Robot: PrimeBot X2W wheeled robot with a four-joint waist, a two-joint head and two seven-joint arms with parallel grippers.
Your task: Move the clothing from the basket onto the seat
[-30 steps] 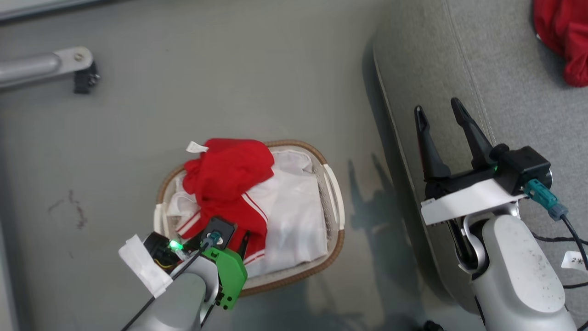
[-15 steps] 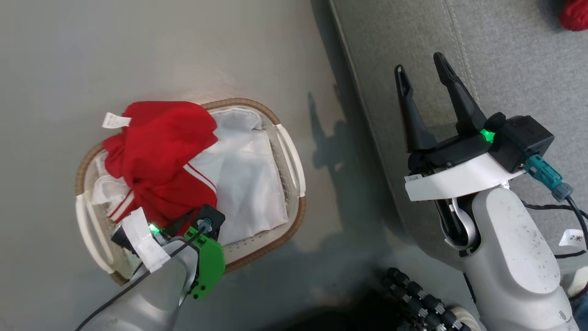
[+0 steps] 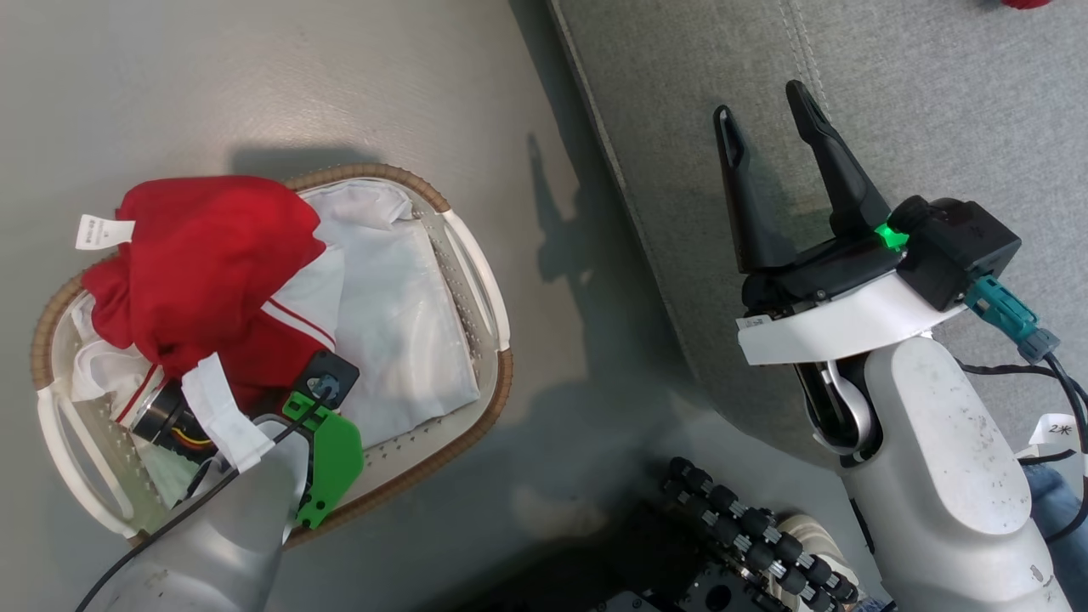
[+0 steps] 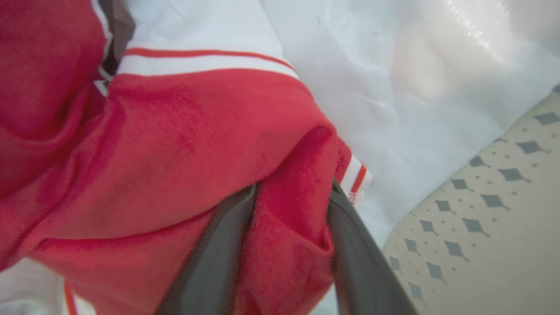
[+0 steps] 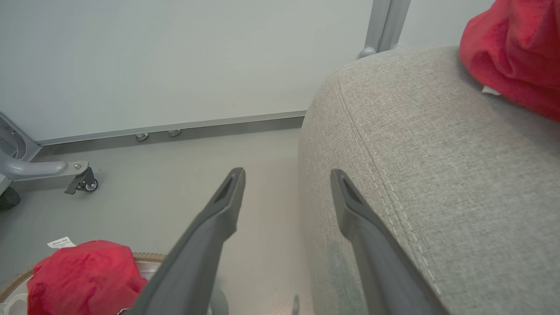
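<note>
A red garment of the clothing (image 3: 204,246) with white striped trim lies heaped at the left of the basket (image 3: 501,382), over its white liner (image 3: 408,314). My left gripper (image 4: 291,188) is down in the basket, its two fingers pinching a fold of that red fabric (image 4: 288,227). The slotted basket wall (image 4: 490,227) is just to its right. My right gripper (image 3: 759,98) hovers open and empty above the edge of the grey seat (image 3: 892,85). Another red garment (image 5: 516,52) lies on the seat (image 5: 437,153), beyond the right gripper (image 5: 287,172).
The basket stands on the grey floor (image 3: 255,85) left of the seat. My base with its black rollers (image 3: 748,535) is at the bottom. A metal leg with a caster (image 5: 65,168) stands by the far wall. Cables (image 3: 1054,374) trail from the right wrist.
The head camera has shifted, sliding the basket left in the picture. My left gripper's fingers have closed in on a fold of the red garment. The right gripper stays open.
</note>
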